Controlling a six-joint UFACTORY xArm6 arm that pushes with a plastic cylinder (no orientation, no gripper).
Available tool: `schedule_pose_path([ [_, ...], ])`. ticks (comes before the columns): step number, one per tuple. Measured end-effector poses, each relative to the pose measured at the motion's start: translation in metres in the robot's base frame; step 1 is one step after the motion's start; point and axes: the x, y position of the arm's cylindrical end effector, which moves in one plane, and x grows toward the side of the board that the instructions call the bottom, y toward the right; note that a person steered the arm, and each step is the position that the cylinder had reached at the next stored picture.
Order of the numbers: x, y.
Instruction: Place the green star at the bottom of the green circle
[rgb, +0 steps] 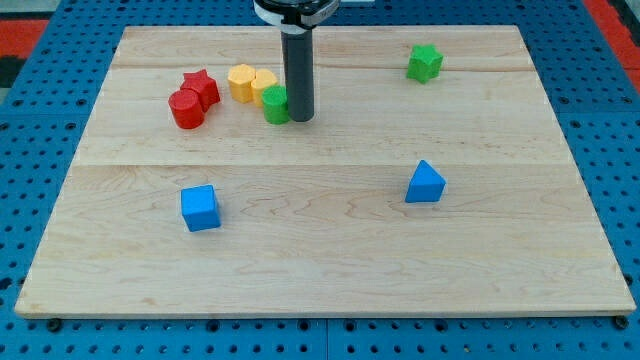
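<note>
Camera view shows my tip, a bare rod holding nothing, touching the green circle from the right. Far right sits the green star, unmoved; next I must travel behind it.

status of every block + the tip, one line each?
my tip: down on the board, touching the green circle's right side
green circle: upright, against my tip, below the yellow blocks
green star: alone at the view's top right, far from the circle
yellow blocks: two, touching
red star: touching the red cylinder
red cylinder: upright
blue cube: alone, lower left
blue triangle: alone, right of centre
</note>
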Motion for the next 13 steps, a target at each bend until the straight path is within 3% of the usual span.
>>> schedule_pose_path([
  [2, -0.027, 0.163],
  [3, -0.063, 0.228],
  [4, -0.126, 0.225],
  [7, -0.037, 0.073],
  [8, -0.079, 0.084],
  [9, -0.107, 0.053],
  [11, -0.056, 0.036],
  [13, -0.044, 0.082],
])
